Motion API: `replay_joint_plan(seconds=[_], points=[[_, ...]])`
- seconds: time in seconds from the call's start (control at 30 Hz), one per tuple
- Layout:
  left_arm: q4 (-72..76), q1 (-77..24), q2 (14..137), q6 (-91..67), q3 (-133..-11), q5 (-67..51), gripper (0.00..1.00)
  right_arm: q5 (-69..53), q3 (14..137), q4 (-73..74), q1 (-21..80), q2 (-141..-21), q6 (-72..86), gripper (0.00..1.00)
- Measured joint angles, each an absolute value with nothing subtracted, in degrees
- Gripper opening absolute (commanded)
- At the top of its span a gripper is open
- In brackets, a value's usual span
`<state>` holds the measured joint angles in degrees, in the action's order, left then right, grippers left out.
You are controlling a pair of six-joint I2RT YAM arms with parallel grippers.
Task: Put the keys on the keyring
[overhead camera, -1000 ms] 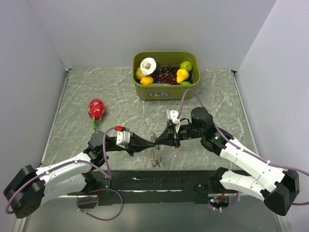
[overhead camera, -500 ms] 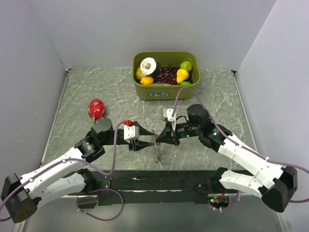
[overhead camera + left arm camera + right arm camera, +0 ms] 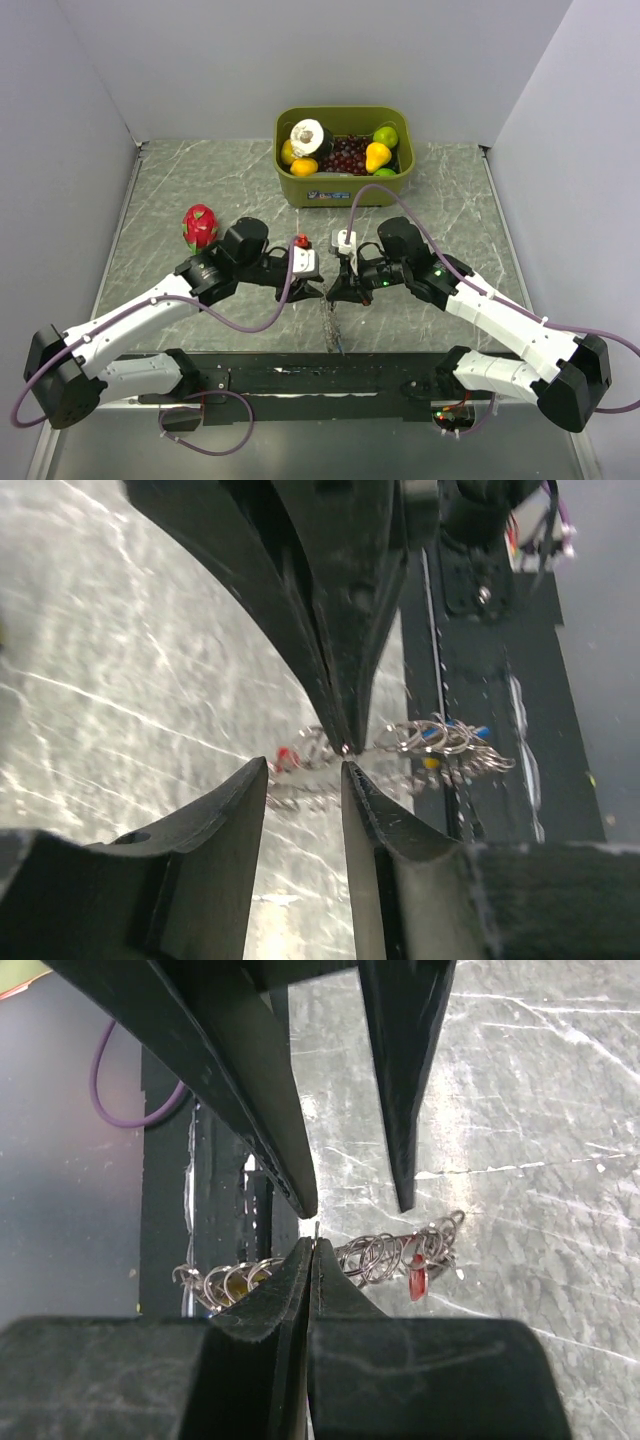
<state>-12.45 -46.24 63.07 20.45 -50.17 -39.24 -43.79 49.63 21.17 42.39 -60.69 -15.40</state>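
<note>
The keyring (image 3: 370, 1255) is a string of linked silvery wire rings, drawn out in a loose line near the front edge of the table (image 3: 180, 190). A thin wire end sits pinched in the closed tips of the right gripper (image 3: 312, 1243). The keys (image 3: 285, 758) are tiny coloured tags among the rings: red at one end, blue and yellow at the other.

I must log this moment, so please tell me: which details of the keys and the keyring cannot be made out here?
1. Number of keys: too small in the top view; blurred and overlapping in both wrist views.
2. Where the right tool pinches the keyring: its shut fingers cover the spot in the right wrist view.
3. Whether the keyring touches the table: unclear everywhere.
</note>
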Motion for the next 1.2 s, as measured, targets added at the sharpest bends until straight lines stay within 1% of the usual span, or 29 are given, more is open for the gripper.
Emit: replay_joint_plan(seconds=[0.17,0.47,0.6,0.7,0.77,0.87,0.9,0.97,1.1,1.13,1.2], points=[[-15.3,-46.2,64.4,21.9,-50.9,-41.0,0.39,-43.5,49.6,21.1,42.4,-60.7,-15.4,0.0],[-15.8,-46.2,64.5,22.0,-50.9,-43.4,0.37,-43.1,49.6,21.1,42.4,-60.7,-15.5,0.0],[-15.5,-46.2,65.7,21.8,-50.9,-44.4,0.33,-43.1,49.6,21.1,42.4,-60.7,-15.5,0.0],[-15.2,-46.3,67.1,21.8,-50.9,-44.9,0.29,-43.1,49.6,21.1,42.4,-60.7,-15.5,0.0],[-15.0,-46.3,67.8,21.8,-50.9,-45.0,0.27,-43.1,49.6,21.1,42.4,-60.7,-15.5,0.0],[-14.2,-46.4,68.1,21.7,-50.9,-45.3,0.16,-43.1,49.6,21.1,42.4,-60.7,-15.5,0.0],[-14.1,-46.4,68.1,21.6,-50.9,-45.3,0.08,-43.1,49.6,21.1,42.4,-60.7,-15.5,0.0],[-14.0,-46.5,68.1,21.6,-50.9,-45.3,0.01,-43.4,49.6,21.1,42.4,-60.7,-15.4,0.0],[-14.0,-46.4,68.3,21.7,-50.9,-45.4,0.01,-43.3,49.6,21.3,42.4,-60.7,-15.5,0.0],[-13.7,-46.4,68.4,21.7,-50.8,-45.4,0.01,-43.3,49.6,21.4,42.4,-60.7,-15.5,0.02],[-13.3,-46.5,68.4,21.6,-50.5,-45.4,0.01,-43.1,49.6,21.5,42.4,-60.7,-15.5,0.1]])
